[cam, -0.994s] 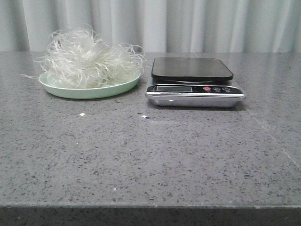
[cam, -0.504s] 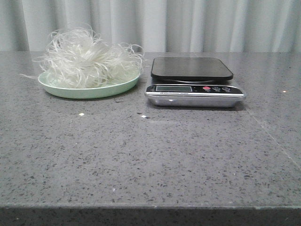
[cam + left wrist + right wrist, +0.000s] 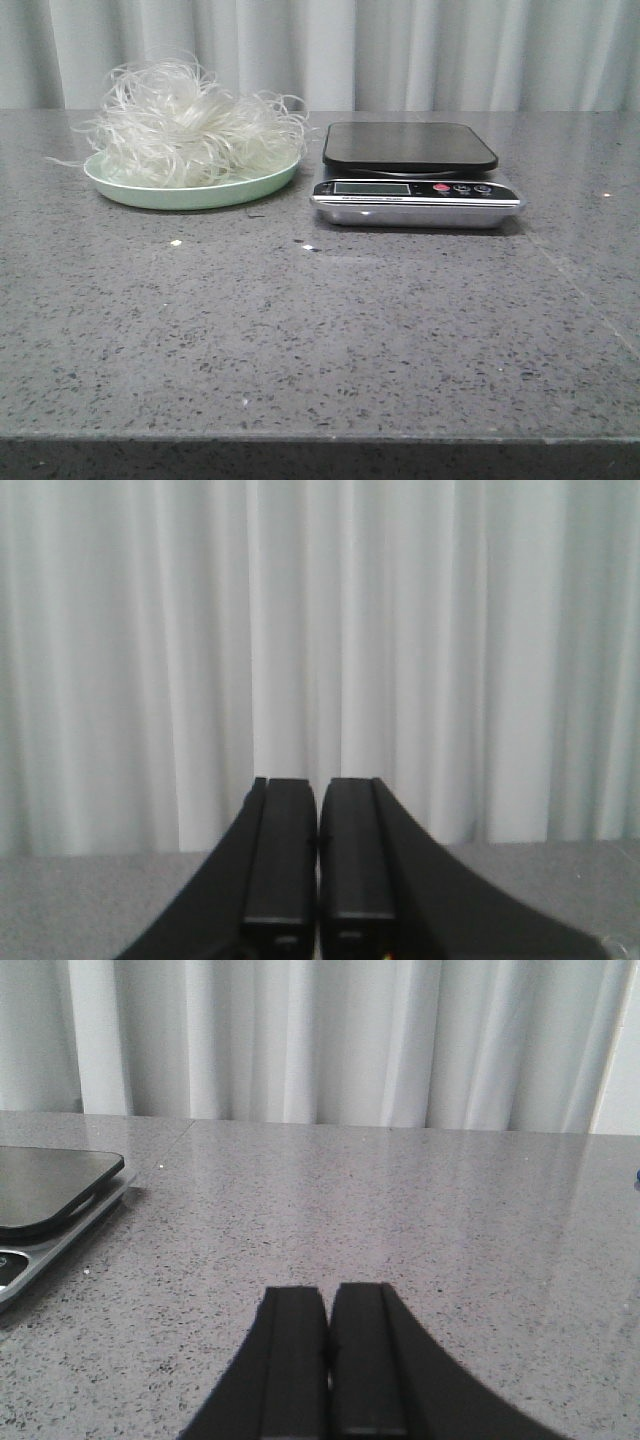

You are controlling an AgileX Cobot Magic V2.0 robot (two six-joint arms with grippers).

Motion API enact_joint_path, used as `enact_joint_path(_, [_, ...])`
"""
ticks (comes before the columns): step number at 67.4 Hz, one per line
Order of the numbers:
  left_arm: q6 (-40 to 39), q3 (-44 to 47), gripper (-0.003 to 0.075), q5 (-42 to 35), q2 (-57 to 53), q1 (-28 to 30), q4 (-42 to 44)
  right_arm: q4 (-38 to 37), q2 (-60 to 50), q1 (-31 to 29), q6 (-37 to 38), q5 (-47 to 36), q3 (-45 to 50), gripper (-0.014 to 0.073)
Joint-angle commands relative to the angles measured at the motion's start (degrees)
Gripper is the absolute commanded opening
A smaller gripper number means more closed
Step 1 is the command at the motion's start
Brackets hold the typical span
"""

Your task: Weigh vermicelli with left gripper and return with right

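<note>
Black and ribbed, the left gripper (image 3: 318, 860) has its two fingers pressed together with only a hairline seam between them, pinching nothing; its wrist camera looks out at the pale curtain (image 3: 320, 630) and a strip of grey tabletop. The right gripper (image 3: 328, 1360) is likewise closed flat on itself, hanging low over bare speckled stone to the right of the scale (image 3: 45, 1205), whose corner shows at the edge of its view. Neither arm appears in the front view.

Out on the table (image 3: 320, 340), the vermicelli (image 3: 190, 125) sits as a loose, springy heap on the pale green plate (image 3: 190, 192) at the far left, some strands straggling over the rim. Just right of the plate stands the scale (image 3: 415, 175), its dark platform bare.

The step in hand looks to be the left arm's reach for the noodles, with nothing of the weighing done yet. To do it well, the jaws should open wide before descending, come down over the middle of the heap rather than its wispy edge, and close deep enough to gather a firm bundle. A shallow pinch would likely pull only a few strands and drag the rest off the plate. Lifting straight up before crossing to the platform should keep trailing ends from snagging the scale's edge.
</note>
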Motion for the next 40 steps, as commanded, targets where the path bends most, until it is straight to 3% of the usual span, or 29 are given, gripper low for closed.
enact_joint_path(1, [0.95, -7.87, 0.0181, 3.51, 9.53, -0.49, -3.73, -0.34, -0.9, -0.23, -0.41, -4.41, -0.47, 0.015])
enact_joint_path(10, [7.12, -13.3, 0.0321, 5.96, 21.24, -4.29, -9.45, -0.34, -0.9, -0.23, -0.41, -4.41, -0.47, 0.015])
enact_joint_path(20, [7.83, -17.74, 0.0493, 6.67, 33.06, -9.73, -10.18, -0.34, -0.9, -0.23, -0.41, -4.41, -0.47, 0.015])
enact_joint_path(40, [7.83, -25.63, 0.0538, 8.25, 52.38, -15.63, -12.34, -0.34, -0.9, -0.23, -0.41, -5.49, -0.47, 0.015])
